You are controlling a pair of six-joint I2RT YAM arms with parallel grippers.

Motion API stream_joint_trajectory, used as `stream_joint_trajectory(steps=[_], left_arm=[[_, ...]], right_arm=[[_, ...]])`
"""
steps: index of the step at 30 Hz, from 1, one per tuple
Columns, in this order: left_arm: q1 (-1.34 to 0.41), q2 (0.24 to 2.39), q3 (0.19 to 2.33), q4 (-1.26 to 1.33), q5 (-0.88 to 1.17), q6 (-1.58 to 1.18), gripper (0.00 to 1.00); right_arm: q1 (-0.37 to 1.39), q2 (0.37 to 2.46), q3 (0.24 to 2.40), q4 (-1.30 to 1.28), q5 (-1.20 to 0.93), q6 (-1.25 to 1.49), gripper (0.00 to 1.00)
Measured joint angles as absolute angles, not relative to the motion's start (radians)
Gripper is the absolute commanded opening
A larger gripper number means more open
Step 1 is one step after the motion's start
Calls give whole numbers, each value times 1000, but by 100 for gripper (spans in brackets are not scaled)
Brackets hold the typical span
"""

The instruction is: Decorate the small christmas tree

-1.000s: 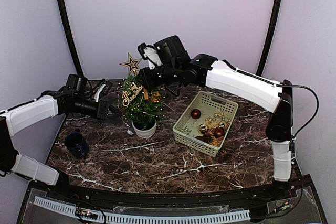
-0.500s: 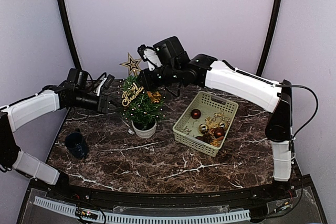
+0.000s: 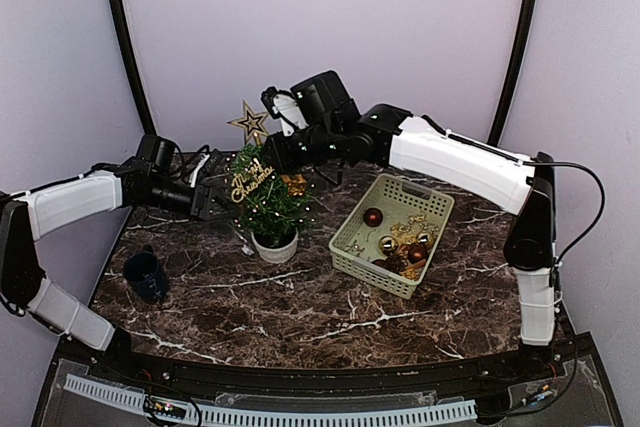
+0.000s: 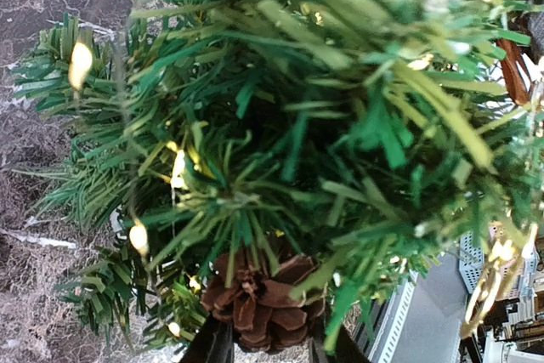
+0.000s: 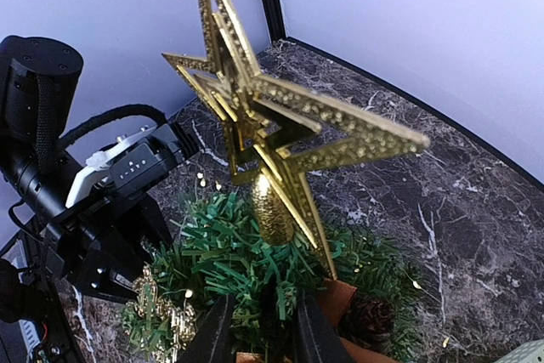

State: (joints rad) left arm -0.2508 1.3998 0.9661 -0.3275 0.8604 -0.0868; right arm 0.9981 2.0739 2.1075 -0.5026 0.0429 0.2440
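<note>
My left tool is still close to the left side of the small christmas tree. The tree stands upright on the bench, a bit left of the middle of the frame. The left tool grips a pine cone right against the needles. My right tool sits at the treetop under the gold star. Needles poke between its fingers, and I cannot tell if it pinches them.
</note>
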Motion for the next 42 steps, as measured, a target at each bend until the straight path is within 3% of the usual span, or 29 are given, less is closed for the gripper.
stream_joint_trajectory(steps=[16,32,42], left_arm=[[-251,1479,1000,-308,900,-86,31],[-251,1438,1007,-327,841,-69,63],[-251,1392,1007,-355,791,-58,73]], right_arm=[[998,2083,2108,-503,40,246,25],[998,2084,2105,-494,46,265,28],[998,2083,2098,-486,49,271,28]])
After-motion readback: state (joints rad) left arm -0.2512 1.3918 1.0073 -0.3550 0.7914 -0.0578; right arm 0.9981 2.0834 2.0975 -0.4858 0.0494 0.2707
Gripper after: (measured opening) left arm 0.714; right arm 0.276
